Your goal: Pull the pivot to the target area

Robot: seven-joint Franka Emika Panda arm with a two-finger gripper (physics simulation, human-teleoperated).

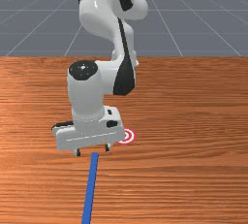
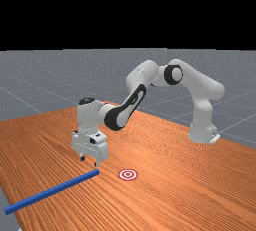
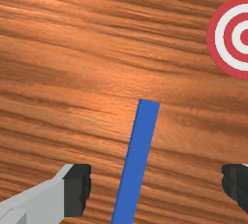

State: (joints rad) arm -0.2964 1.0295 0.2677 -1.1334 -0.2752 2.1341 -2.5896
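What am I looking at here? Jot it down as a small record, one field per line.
robot arm: white and grey
gripper: open, fingers apart by one end of the bar
blue bar: long, straight, not gripped
target: red and white rings, flat on the table
bar on target: no, its end stops short
table: orange-brown wood
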